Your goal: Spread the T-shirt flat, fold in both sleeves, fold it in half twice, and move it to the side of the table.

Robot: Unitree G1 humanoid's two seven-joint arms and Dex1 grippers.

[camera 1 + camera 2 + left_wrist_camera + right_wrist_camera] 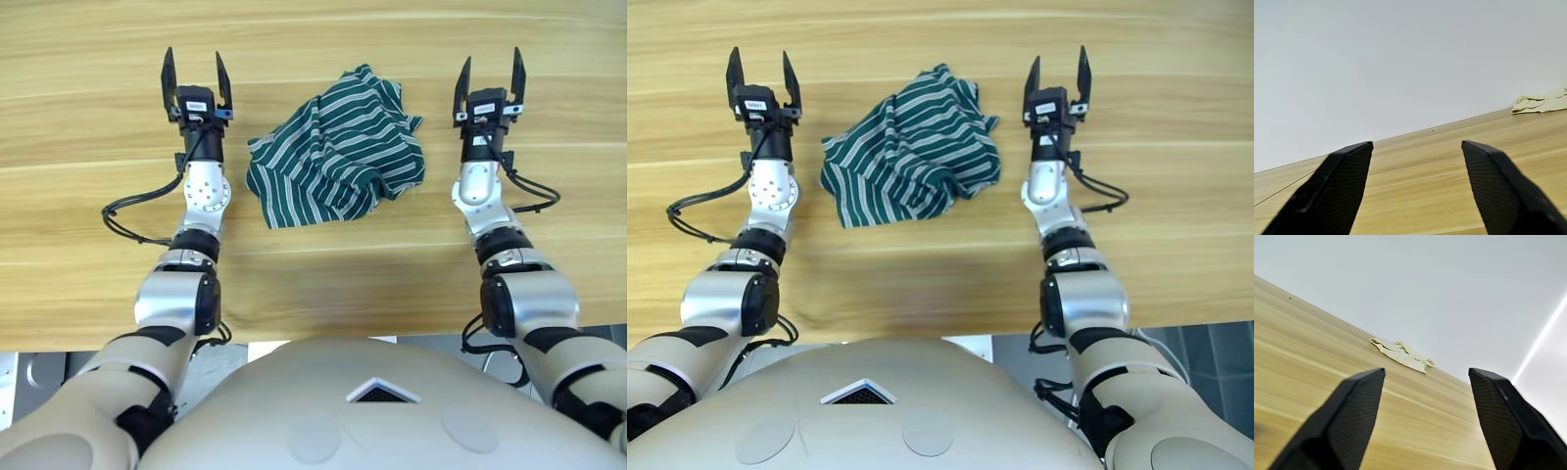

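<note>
T-shirt (338,147): 1 | end effectors (193,57) (492,59): 2 | pale cloth (1400,354): 1 | table (98,39): 1

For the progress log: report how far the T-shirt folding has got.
Done: nothing; the striped T-shirt lies crumpled on the wooden table. In hand: nothing; the left gripper and right gripper are open either side, apart from it. Left: spreading, both sleeves, both halvings, moving it aside.
</note>
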